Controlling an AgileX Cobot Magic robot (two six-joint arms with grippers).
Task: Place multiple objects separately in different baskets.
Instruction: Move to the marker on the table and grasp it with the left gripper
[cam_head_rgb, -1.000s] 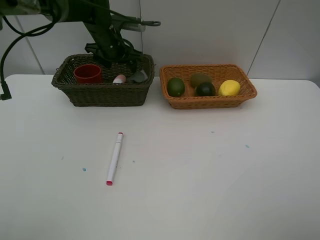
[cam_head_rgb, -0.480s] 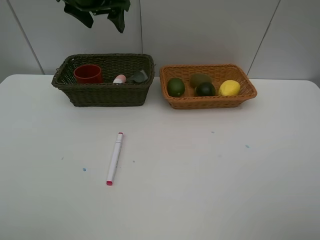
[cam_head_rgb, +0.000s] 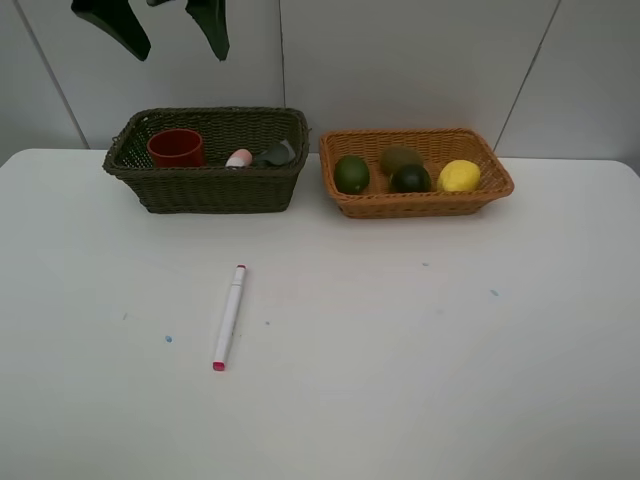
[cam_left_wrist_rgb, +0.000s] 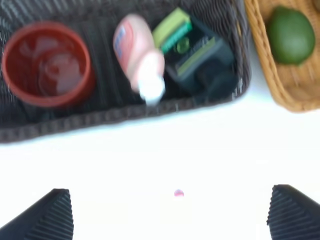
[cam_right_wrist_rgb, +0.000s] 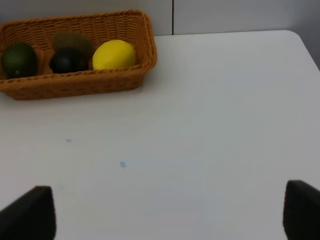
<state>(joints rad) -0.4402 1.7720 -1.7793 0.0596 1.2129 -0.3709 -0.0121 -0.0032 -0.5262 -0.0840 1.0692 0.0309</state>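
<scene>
A white pink-tipped marker (cam_head_rgb: 229, 316) lies alone on the white table (cam_head_rgb: 400, 350). The dark olive basket (cam_head_rgb: 210, 190) holds a red cup (cam_head_rgb: 176, 147), a pink white-capped bottle (cam_head_rgb: 239, 157) and a dark bottle (cam_head_rgb: 275, 154). In the tan basket (cam_head_rgb: 420, 205) sit two green fruits (cam_head_rgb: 351, 173) (cam_head_rgb: 410, 178), a kiwi (cam_head_rgb: 400, 158) and a lemon (cam_head_rgb: 459, 176). My left gripper (cam_head_rgb: 160, 25) hangs open and empty high above the dark basket's rim (cam_left_wrist_rgb: 100, 120). My right gripper (cam_right_wrist_rgb: 165, 217) is open over bare table, nearer than the lemon (cam_right_wrist_rgb: 114, 55).
The two baskets stand side by side at the back of the table, close to the wall. A few small blue specks (cam_head_rgb: 493, 293) mark the tabletop. The table's right edge (cam_right_wrist_rgb: 305, 45) shows in the right wrist view.
My left arm has risen out of the dark basket to the top of the exterior view, jaws open. The items in both baskets and the marker have not moved.
</scene>
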